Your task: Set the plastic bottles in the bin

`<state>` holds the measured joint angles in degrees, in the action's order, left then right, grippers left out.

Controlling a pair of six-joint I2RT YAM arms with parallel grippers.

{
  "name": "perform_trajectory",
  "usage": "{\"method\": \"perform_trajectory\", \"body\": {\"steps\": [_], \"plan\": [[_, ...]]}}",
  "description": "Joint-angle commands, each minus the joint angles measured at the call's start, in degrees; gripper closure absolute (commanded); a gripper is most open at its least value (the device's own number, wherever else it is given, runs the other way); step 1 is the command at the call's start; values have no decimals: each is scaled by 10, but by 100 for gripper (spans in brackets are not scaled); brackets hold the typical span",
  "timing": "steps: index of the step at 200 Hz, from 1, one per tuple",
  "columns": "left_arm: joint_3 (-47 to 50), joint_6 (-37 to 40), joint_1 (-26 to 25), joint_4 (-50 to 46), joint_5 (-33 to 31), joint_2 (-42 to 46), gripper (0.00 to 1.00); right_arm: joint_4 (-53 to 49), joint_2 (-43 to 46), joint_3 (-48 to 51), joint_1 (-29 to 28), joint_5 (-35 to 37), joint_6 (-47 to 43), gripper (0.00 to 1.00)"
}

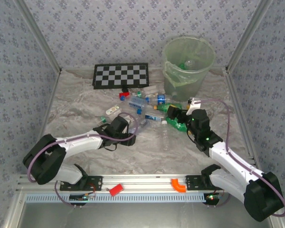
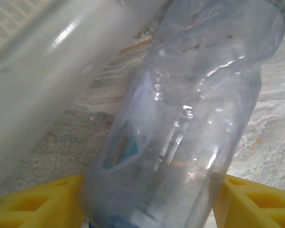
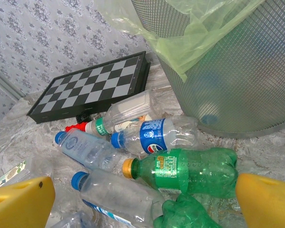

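Straddling a clear bottle [image 2: 190, 109] for pickup, left tool [image 2: 147, 202] had unclear grip; right tool [image 3: 142, 199] gaped over green bottle [image 3: 194, 171]

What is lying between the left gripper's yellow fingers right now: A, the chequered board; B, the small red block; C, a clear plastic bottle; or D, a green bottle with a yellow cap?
C: the left wrist view shows a clear crumpled bottle lying between the yellow fingers of the left gripper.

The marbled table [image 1: 78, 107] bears scattered plastic bottles [image 1: 159, 99], the bin [image 1: 180, 81] and a chequered board [image 1: 121, 75].
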<state>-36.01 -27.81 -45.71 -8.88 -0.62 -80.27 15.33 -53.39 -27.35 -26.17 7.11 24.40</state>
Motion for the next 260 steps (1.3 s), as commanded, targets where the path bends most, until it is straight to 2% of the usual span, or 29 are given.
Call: {"method": "perform_trajectory", "body": {"steps": [1, 21, 54, 84, 135, 160, 205, 229, 260], "plan": [[-24, 15, -12, -2, 2, -26, 32, 14, 10, 3, 2, -7, -4, 1], [-33, 18, -20, -2, 0, -42, 34, 13, 11, 3, 4, -8, -3, 1], [-34, 17, -28, -3, -6, -37, 50, 13, 14, 5, 6, -9, -3, 1], [-24, 14, -33, -9, -13, -5, 54, 14, 14, 5, 7, -11, -3, 1], [-9, 13, -46, -23, -23, 65, 55, 25, 3, 5, 13, -32, 14, 1], [-5, 12, -47, -19, -23, 105, 55, 41, 3, 3, 31, -94, 54, 0], [-9, 10, -47, -8, -10, 181, 55, 122, -39, -12, 30, -272, 119, 1], [-8, 14, -48, 2, -1, 208, 55, 126, -79, -44, 4, -322, 142, 5], [-2, 12, -48, 7, 0, 229, 55, 125, -121, -90, -43, -339, 137, 6]]}}
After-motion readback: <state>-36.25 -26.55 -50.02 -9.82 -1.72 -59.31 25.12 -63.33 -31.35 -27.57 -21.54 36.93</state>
